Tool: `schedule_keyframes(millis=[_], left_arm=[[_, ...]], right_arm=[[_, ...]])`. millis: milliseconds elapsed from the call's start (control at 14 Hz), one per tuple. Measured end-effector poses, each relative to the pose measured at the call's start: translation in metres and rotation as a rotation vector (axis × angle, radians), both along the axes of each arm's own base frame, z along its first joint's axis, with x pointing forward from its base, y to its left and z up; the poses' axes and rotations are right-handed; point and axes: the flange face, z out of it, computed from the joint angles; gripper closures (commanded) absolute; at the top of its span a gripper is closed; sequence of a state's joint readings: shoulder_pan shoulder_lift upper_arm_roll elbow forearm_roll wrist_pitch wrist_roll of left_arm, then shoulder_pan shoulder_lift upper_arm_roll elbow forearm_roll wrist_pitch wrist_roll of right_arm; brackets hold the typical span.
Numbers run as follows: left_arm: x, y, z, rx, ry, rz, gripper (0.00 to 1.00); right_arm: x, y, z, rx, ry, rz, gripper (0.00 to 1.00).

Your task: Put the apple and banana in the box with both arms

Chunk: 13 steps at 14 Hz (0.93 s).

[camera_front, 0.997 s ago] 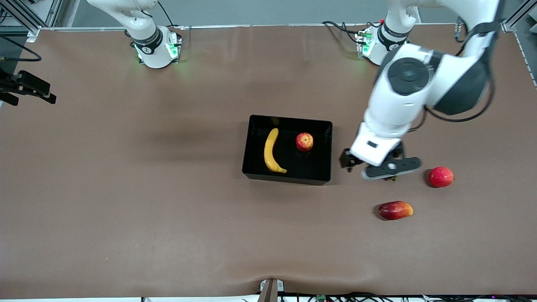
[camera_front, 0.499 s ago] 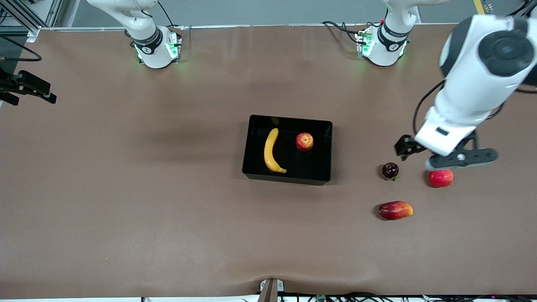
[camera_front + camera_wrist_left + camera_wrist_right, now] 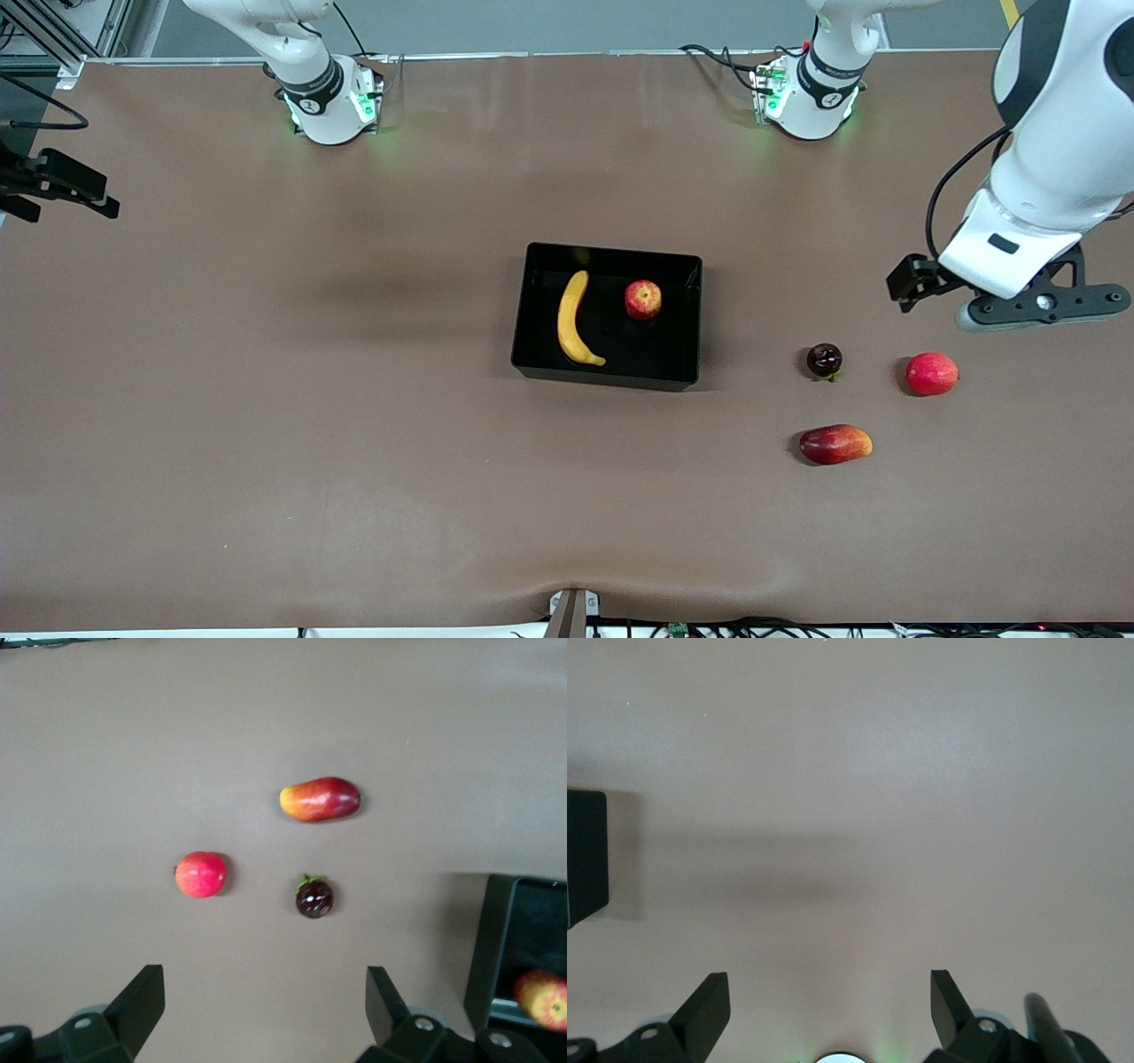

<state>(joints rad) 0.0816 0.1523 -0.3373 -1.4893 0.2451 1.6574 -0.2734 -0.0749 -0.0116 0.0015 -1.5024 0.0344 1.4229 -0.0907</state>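
While both grippers' fingers [image 3: 142, 997] gape empty, the banana [image 3: 573, 319] lies lengthwise toward the front camera in the box [image 3: 682, 266].

The desk [image 3: 266, 399] looks matt brown, like smooth cloth or mat. The box [image 3: 691, 306] is glossy black plastic. The arms' [image 3: 1054, 159] shells are smooth white plastic; the fingers [image 3: 142, 997] are matt black.

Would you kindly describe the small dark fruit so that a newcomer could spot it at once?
Start at the black box mid-table and look toward the left arm's end, where three fruits lie loose on the table. The dark fruit is the one closest to the box. It is the smallest, round, glossy and almost black with a green stem, unlike the red round fruit and the long red-orange fruit.
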Motion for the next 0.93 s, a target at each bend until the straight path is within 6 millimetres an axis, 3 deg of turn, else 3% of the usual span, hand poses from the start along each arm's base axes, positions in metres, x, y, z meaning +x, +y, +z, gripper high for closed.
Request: schedule_keyframes(millis=[285,641,926], left_arm=[[-0.011,0.013,0.018,-0.035,0.017,-0.076,0.00],[-0.033,0.050,0.049,-0.089,0.001,-0.122,0.00],[-0.056,0.057,0.044,-0.093,0.036,-0.177,0.00]], right_arm=[[0.000,0.000,0.000,0.000,0.000,0.000,0.00],[0.000,0.000,0.000,0.000,0.000,0.000,0.00],[0.000,0.000,0.000,0.000,0.001,0.000,0.00]])
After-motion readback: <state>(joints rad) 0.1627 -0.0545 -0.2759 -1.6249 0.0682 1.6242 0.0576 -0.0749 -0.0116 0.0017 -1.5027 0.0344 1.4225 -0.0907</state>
